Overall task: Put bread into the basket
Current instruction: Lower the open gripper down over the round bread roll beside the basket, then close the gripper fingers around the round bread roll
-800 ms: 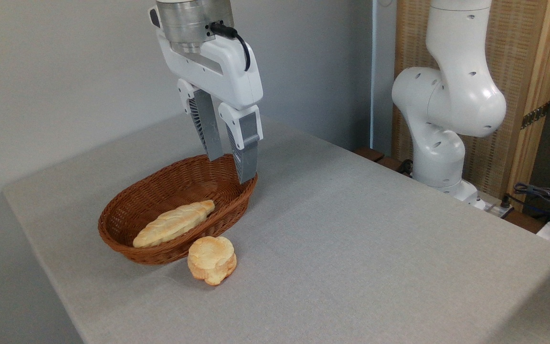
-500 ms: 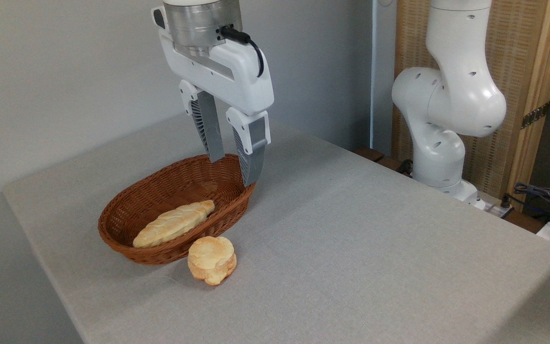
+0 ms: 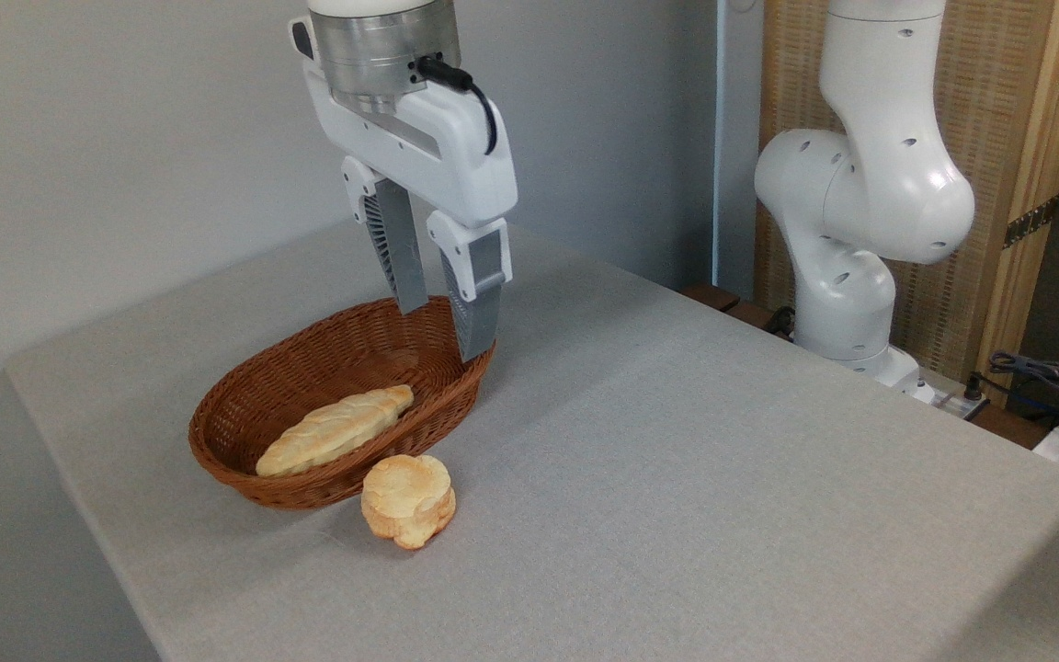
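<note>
The bread (image 3: 408,499), a small round lumpy bun with a golden-orange crust, lies on the table just outside the front rim of the basket. The basket (image 3: 244,460) is an oval brown wicker one and holds a long pale braided loaf (image 3: 335,429). My gripper (image 3: 442,333) hangs above the basket's far right end, fingers pointing down and open, with nothing between them. It is well behind and above the bun.
The grey cloth-covered table (image 3: 677,478) extends right and forward of the basket. The arm's white base (image 3: 847,276) stands past the table's far right edge, with cables (image 3: 1044,377) and a wooden panel behind it.
The gripper shifted slightly right and then back left a little, staying above the basket's right end and open. Bun, loaf and basket have not moved.
</note>
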